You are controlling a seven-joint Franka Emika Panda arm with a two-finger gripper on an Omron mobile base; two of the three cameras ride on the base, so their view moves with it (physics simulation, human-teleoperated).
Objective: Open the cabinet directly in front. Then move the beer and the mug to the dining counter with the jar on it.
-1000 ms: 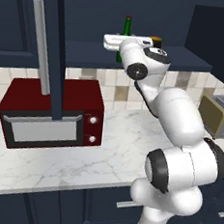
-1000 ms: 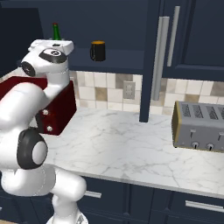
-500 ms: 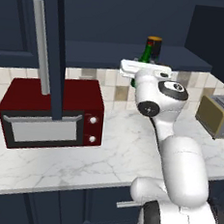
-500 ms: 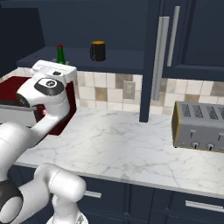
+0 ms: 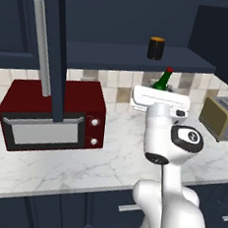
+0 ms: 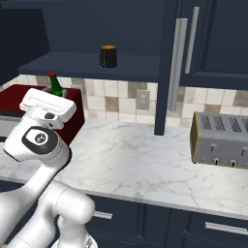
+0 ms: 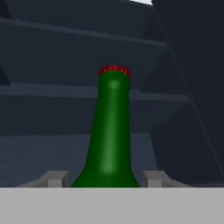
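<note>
The cabinet [image 6: 169,63] is seen open above the marble bench [image 6: 140,160]. The mug [image 6: 108,56] is left on its shelf. The beer [image 7: 110,131] is gripped in the pincer [image 7: 105,178], off the shelf.

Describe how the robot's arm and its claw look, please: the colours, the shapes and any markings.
The arm is glossy white, built of thick rounded segments. Its joints end in round dark caps with a small pale mark in the middle. The hand is a flat white block with a dark seam along its side. The claw has two small grey square-ended fingers. No cables can be seen.
</note>
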